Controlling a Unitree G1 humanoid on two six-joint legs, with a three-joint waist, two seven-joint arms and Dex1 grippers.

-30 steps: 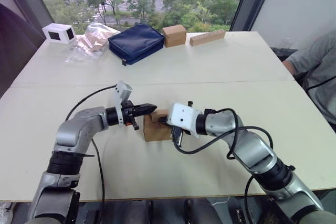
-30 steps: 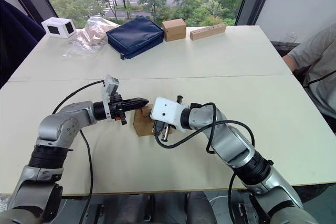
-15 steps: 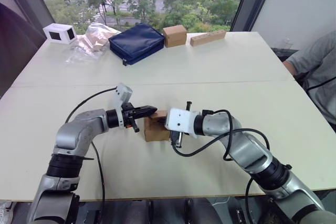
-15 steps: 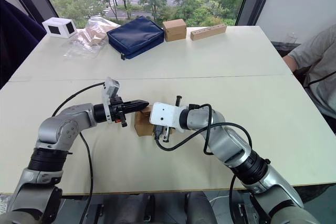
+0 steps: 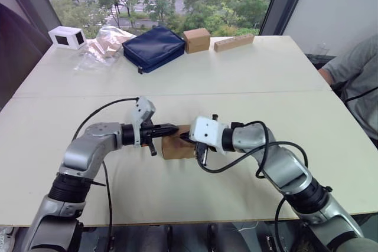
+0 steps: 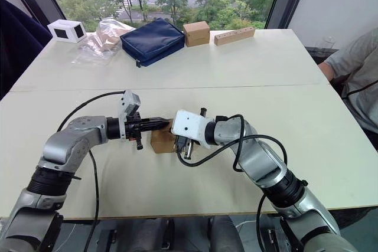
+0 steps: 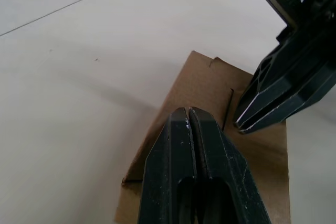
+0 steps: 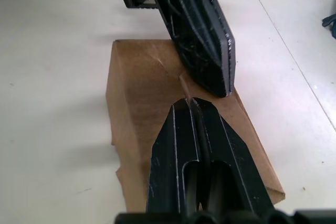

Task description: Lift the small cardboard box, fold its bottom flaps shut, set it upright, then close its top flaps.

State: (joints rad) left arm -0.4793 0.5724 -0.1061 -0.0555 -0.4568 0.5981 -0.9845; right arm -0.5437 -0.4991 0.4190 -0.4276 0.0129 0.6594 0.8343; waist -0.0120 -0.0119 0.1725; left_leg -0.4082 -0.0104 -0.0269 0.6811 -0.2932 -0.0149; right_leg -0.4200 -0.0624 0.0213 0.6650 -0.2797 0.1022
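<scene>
The small cardboard box (image 5: 176, 146) sat on the surface (image 5: 248, 75) between both arms. The clenched left gripper (image 7: 188, 113) and clenched right gripper (image 8: 192, 103) pressed its top flaps (image 8: 157, 74); uneven pushing could skid or crush it.

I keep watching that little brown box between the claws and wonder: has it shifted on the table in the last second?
No. The small cardboard box lies at the same spot below the table's seam line; the left gripper has crept further over it.
</scene>
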